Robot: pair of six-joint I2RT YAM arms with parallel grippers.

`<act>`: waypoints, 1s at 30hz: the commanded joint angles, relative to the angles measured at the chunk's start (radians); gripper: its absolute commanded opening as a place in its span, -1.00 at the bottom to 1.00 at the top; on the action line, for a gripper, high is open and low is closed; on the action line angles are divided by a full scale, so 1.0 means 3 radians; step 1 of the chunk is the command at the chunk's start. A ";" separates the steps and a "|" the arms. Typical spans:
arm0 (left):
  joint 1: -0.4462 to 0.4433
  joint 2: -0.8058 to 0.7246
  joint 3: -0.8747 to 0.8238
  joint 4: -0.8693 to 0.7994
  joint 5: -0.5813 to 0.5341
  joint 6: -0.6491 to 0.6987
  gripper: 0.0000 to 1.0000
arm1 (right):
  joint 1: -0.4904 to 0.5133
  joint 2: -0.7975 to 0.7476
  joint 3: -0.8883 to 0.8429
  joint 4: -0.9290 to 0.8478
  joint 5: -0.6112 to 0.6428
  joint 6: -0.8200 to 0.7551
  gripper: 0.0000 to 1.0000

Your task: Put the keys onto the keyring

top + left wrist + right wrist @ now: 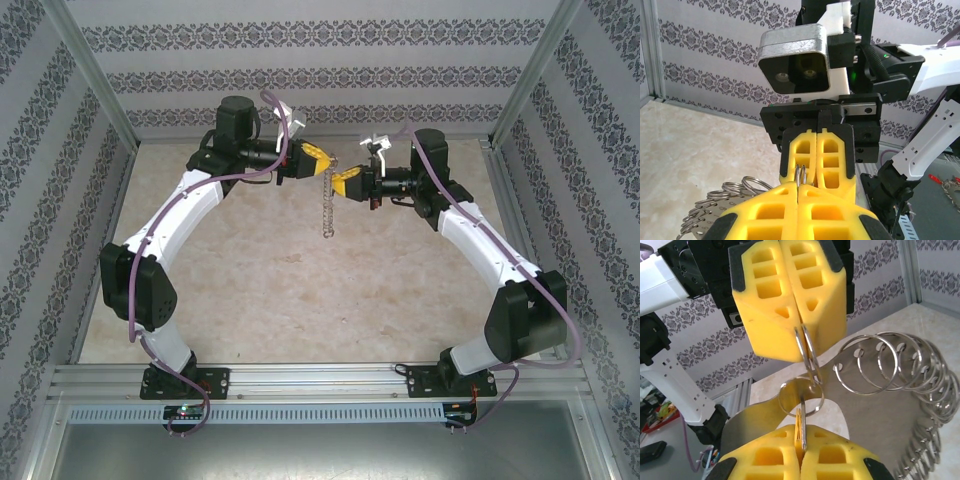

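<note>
keyring [328, 210] midair in left hand [313, 160]; right hand [346, 182] pinches key [800, 421] at it.

Shiny silvery metal keyring [327, 205], matt yellow plastic fingers [765, 300] on the left hand [800, 340], smooth stone-look table [250, 290].

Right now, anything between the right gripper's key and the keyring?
Nothing visible. The key, pinched in the right gripper, sits right at a small loop hanging from the keyring, which the left gripper clamps.

left hand [316, 159] closed | right hand [347, 183] closed | both raised, tips facing
</note>
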 commanded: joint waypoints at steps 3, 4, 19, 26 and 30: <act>-0.0026 -0.0111 -0.0015 0.0338 0.0003 -0.0093 -1.00 | 0.0071 0.0003 0.0233 -0.0758 0.0109 -0.0522 -1.00; -0.0030 -0.0114 -0.0018 0.0339 -0.0001 -0.0093 -1.00 | 0.0072 0.0008 0.0249 -0.0842 0.0145 -0.0572 -1.00; -0.0059 -0.0145 -0.0130 0.0495 -0.0014 -0.0189 -1.00 | 0.0245 0.0354 0.0634 -0.0813 0.0247 -0.0489 -1.00; -0.0057 -0.0130 -0.0121 0.0539 -0.0052 -0.0213 -1.00 | 0.0202 0.0289 0.0511 -0.0940 0.0312 -0.0535 -0.44; -0.0058 -0.0124 -0.0121 0.0566 -0.0065 -0.0240 -1.00 | 0.0131 0.0116 0.0299 -0.0886 0.0340 -0.0504 -0.15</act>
